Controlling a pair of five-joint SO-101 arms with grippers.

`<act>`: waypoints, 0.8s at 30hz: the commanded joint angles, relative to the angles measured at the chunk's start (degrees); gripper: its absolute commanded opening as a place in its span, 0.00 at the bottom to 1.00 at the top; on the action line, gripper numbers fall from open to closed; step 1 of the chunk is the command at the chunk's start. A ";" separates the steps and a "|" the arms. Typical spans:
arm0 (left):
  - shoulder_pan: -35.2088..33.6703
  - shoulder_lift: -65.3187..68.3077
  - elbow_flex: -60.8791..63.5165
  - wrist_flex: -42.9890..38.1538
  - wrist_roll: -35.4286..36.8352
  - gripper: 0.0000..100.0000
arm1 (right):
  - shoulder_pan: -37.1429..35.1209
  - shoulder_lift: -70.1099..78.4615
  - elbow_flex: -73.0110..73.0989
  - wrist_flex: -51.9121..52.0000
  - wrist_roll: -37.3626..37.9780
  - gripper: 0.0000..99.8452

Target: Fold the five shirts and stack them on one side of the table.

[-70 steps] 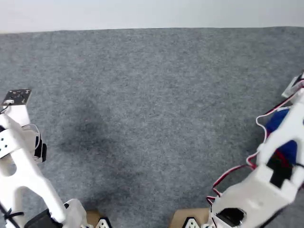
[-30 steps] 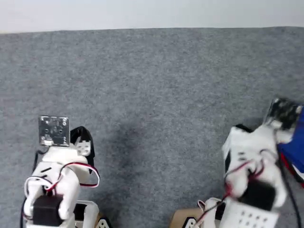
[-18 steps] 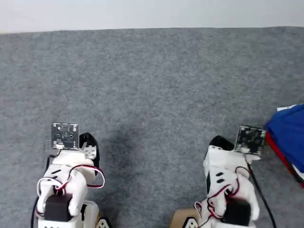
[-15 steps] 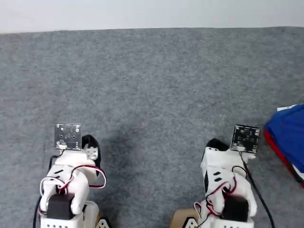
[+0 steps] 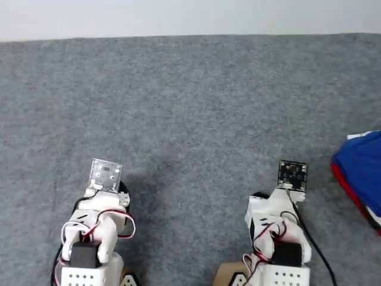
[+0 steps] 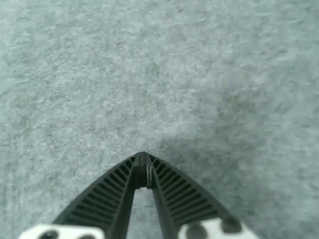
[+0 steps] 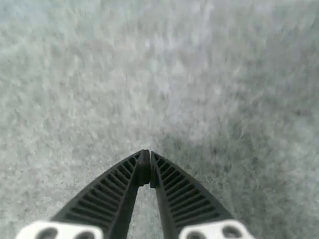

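L gripper [image 6: 145, 170] fully closed, tips touching, holding nothing, over grey felt mat [image 5: 190, 95]. R gripper [image 7: 145, 169] same: tips pressed together, nothing in them, above the mat. In high view one arm [image 5: 95, 241] & other arm [image 5: 277, 241] sit tucked at near edge, well apart. Shirt pile [image 5: 362, 173], blue on top w/ red edge under it, lies at far right of mat, apart from both arms

Bright, even light, seemingly from overhead; soft dark shadows on mat [image 5: 190, 89].
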 commanded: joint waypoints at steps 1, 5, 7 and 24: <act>-0.26 -0.79 -0.31 -2.20 -0.44 0.00 | -0.40 -0.57 1.05 -0.57 -0.35 0.01; -0.09 -0.53 -0.31 -1.85 -0.35 0.00 | -0.40 0.04 1.05 1.98 -0.26 0.01; -0.09 -0.53 -0.31 -1.41 -0.26 0.00 | 0.04 -0.22 1.05 4.97 -0.26 0.01; -0.53 -0.62 -0.31 10.46 -0.26 0.00 | -0.22 -0.57 1.05 8.40 -0.35 0.01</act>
